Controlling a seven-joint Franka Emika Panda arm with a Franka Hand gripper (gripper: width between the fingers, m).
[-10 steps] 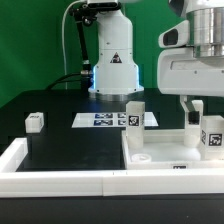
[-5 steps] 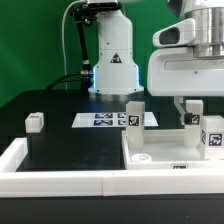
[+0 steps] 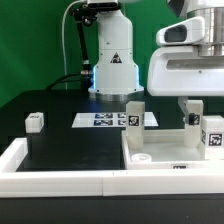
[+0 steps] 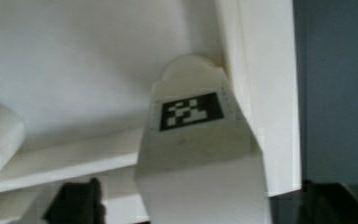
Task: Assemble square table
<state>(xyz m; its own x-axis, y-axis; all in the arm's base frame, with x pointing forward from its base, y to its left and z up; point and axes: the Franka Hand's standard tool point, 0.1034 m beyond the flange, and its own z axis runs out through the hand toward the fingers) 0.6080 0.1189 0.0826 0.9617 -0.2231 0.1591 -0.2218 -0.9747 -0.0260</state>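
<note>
Square table slab (image 3: 170, 145) carries upright legs; pincer (image 3: 190, 112) straddles one.

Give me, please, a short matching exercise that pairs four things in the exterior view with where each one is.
Things:
1. marker board
2. lone leg block
3. square slab
4. gripper

Places:
A. lying at the exterior view's right, against the white rim
B. flat on the black surface, in front of the robot's base
C. far toward the exterior view's left, by itself
D. above the slab's near right corner, at a standing leg

Pairs: 1-B, 2-C, 3-A, 4-D
</note>
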